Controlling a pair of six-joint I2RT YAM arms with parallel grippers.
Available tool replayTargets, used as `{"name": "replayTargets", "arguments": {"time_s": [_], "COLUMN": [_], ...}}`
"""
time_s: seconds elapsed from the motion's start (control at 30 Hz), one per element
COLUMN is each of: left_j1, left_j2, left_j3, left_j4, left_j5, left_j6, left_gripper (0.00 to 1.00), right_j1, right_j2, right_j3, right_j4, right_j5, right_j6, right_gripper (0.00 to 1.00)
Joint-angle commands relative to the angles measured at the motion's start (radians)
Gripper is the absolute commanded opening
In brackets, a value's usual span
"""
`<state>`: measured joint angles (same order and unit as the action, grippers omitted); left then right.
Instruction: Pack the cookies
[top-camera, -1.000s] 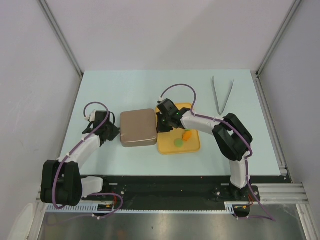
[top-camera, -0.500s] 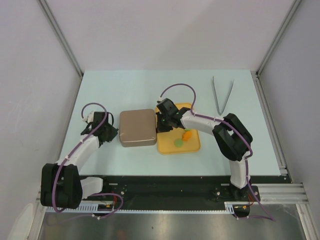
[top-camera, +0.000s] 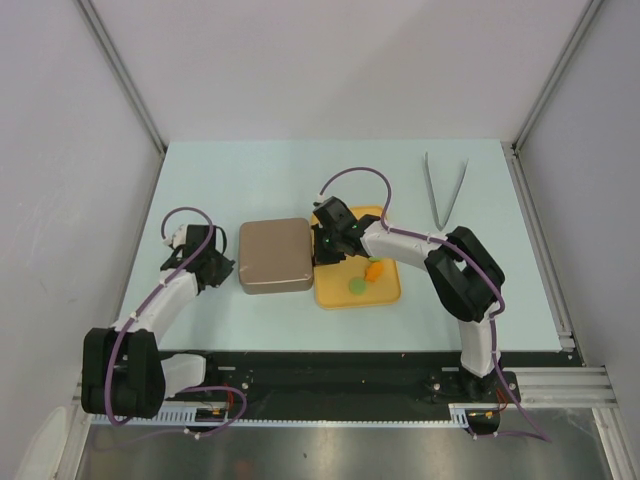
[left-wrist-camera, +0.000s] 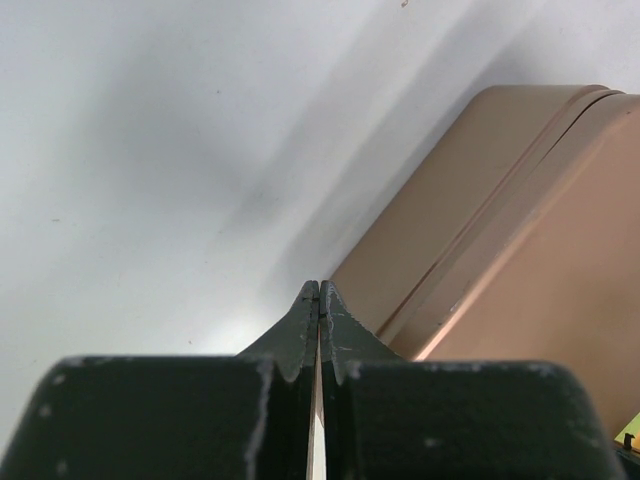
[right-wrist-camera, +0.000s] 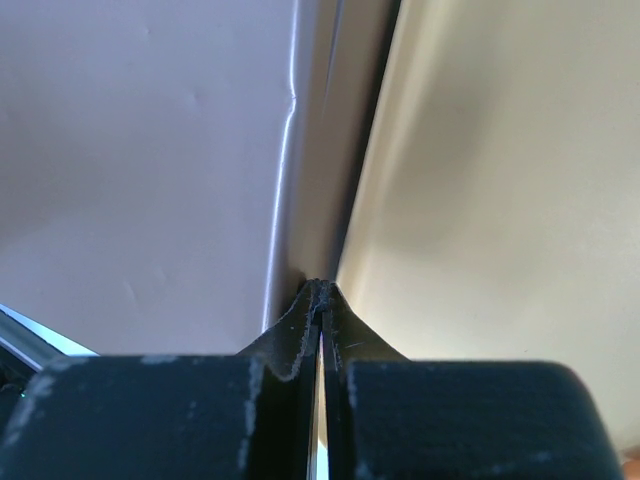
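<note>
L pincer (left-wrist-camera: 319, 292): clenched on nothing, tips just short of brown tin (top-camera: 274, 256).
R pincer (right-wrist-camera: 320, 290): clenched, empty, tips low at the gap btw tin and yellow tray (top-camera: 392, 293).
Cookies: orange one (top-camera: 374, 268) and green one (top-camera: 354, 286) lie in tray, just right of R pincer, clear of its tips.
Tin: lid on, btw the two pincers.
Tongs (top-camera: 437, 216): on table (top-camera: 300, 180), well right of R pincer.
</note>
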<state>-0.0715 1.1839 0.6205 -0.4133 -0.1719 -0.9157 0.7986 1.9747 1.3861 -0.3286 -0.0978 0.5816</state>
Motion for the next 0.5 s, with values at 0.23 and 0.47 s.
{"name": "replayTargets", "arguments": {"time_s": [0.23,0.47], "left_j1": [0.007,0.007], "left_j2": [0.005,0.010], "left_j3": [-0.004,0.004], "left_j4": [0.034,0.027], "left_j5": [0.037,0.028], "left_j6": [0.009,0.011], "left_gripper": [0.00,0.00], "right_j1": [0.004,-0.036], "right_j2": [0.032,-0.016], "right_j3": [0.076,0.076], "right_j4": [0.025,-0.039], "right_j5": [-0.042,0.001], "right_j6": [-0.014,-0.043], "right_gripper": [0.00,0.00]}}
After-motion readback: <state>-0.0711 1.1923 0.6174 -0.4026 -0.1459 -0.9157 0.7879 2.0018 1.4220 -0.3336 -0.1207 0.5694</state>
